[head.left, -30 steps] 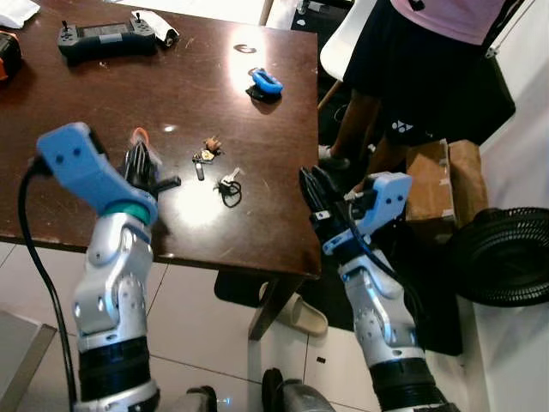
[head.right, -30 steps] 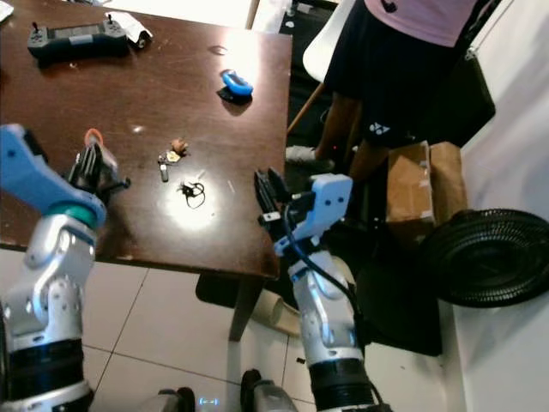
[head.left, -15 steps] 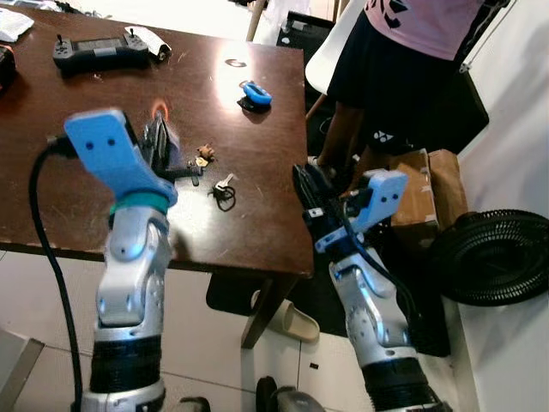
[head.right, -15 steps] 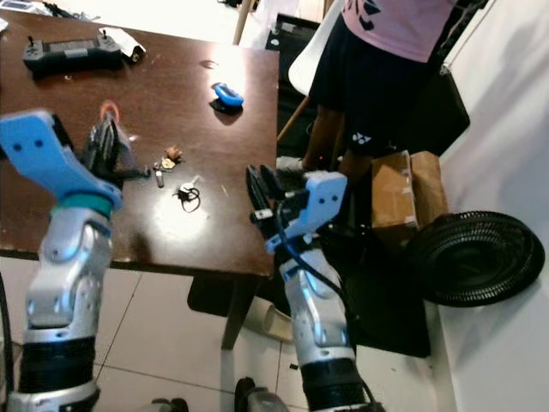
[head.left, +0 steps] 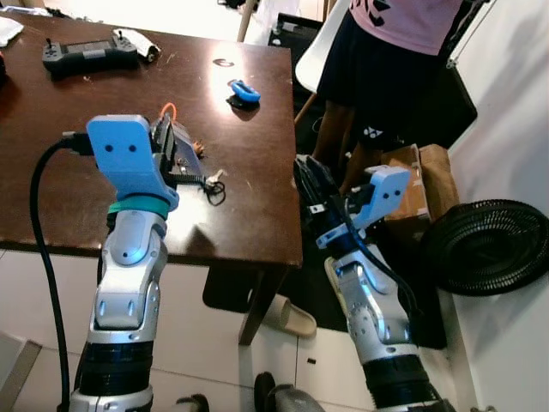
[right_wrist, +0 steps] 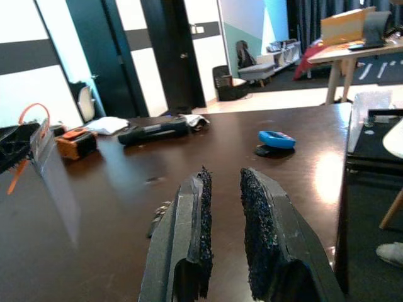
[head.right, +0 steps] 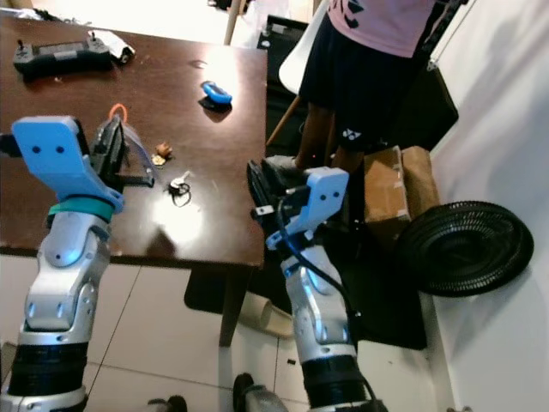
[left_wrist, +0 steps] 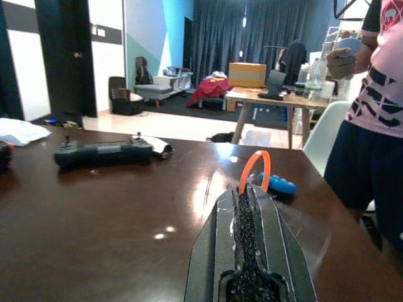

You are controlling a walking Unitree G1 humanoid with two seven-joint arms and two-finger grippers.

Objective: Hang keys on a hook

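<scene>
1. Standing at the corner of the dark wooden surface (head.left: 69, 163), we keep both arms raised ahead of us, with a person in a pink top and dark shorts (head.left: 386, 77) close by at the far right edge.
2. Our left gripper (left_wrist: 250, 207) hovers above the surface with its fingers clenched on a clear plastic piece carrying an orange loop (left_wrist: 255, 168); we judge this to be the hook, held up so that keys can be hung on it.
3. Our right gripper (right_wrist: 221, 189) waits off the surface's right edge, aimed across the top, its fingers slightly parted and grasping nothing; it seems placed to reach in for the keys.
4. A black handheld controller (head.left: 81, 53) lies at the far side, apart from the work.
5. A blue object (head.left: 243, 90) rests near the far right edge.
6. The keys (head.right: 178, 183) lie on the surface just beside the left gripper, a small brownish fob (head.right: 160, 154) near them.
7. A small white logo (head.left: 371, 133) shows on the shorts; we cannot read it as words.
</scene>
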